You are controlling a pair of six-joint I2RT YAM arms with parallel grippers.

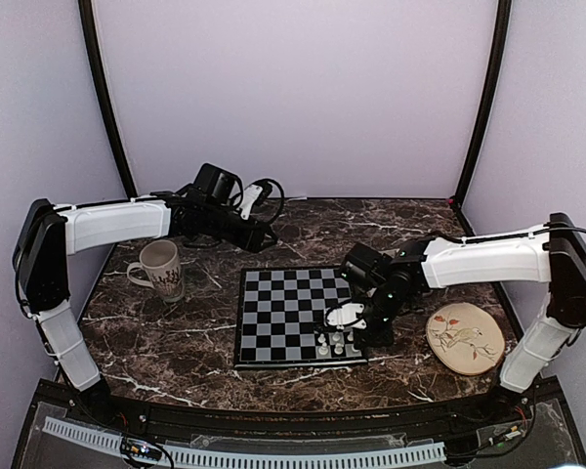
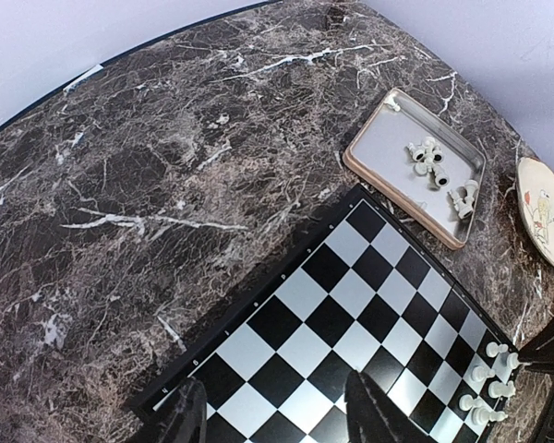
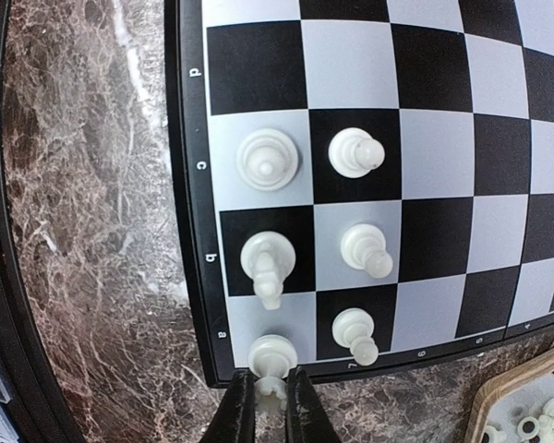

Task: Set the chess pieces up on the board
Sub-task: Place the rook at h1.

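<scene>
The board [image 1: 283,313] lies mid-table, black and light-grey checks with a black rim. Several white chess pieces [image 1: 337,342] stand in two rows at its near right corner. In the right wrist view my right gripper [image 3: 270,377] is shut on the top of a white rook [image 3: 273,355] that stands on the corner square by the rim; a knight [image 3: 266,258] and pawns [image 3: 362,152] stand beside it. My left gripper [image 2: 277,425] hangs open above the board's [image 2: 332,314] far part, nothing between its fingers. More chess pieces [image 2: 431,159] lie in a tray.
A grey-brown tray [image 2: 379,148] sits off the board's right side, mostly hidden under the right arm in the top view. A round cream plate [image 1: 464,337] with a bird drawing lies at the right. A mug [image 1: 161,269] stands left of the board.
</scene>
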